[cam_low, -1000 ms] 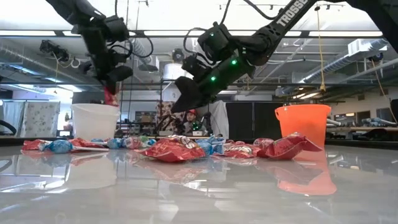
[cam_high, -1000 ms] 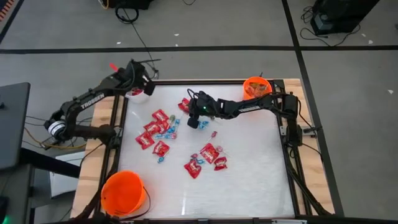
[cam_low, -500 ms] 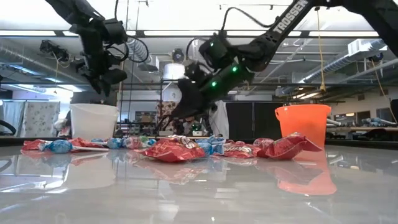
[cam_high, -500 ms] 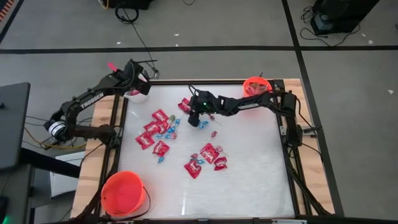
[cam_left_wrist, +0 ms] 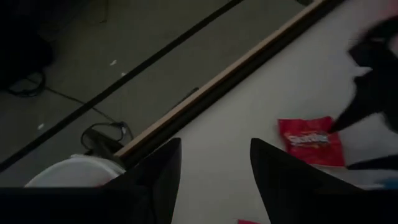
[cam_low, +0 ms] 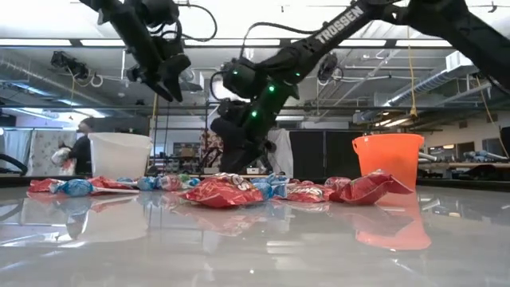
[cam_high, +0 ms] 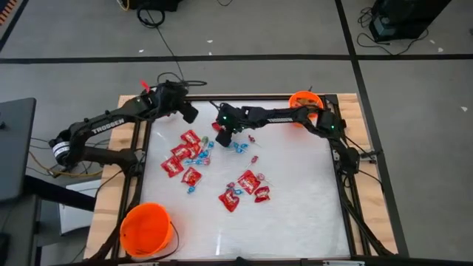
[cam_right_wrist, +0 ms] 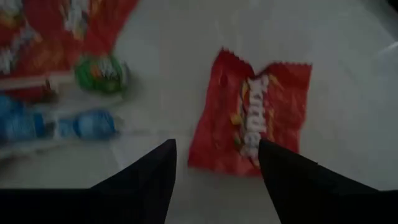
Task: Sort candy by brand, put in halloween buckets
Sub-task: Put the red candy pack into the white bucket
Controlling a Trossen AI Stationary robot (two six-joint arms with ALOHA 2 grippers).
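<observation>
The right gripper (cam_right_wrist: 214,180), fingers apart, hangs over a red packet (cam_right_wrist: 255,118) at the bench's 12 o'clock. It looks light, crinkly, slippery; pinch its edge.

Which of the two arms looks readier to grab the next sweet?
The right. Its open right gripper hangs just above a crinkled red candy packet near the table's far edge. The left gripper is open and empty too, but sits higher, beside the white round pail.
</observation>
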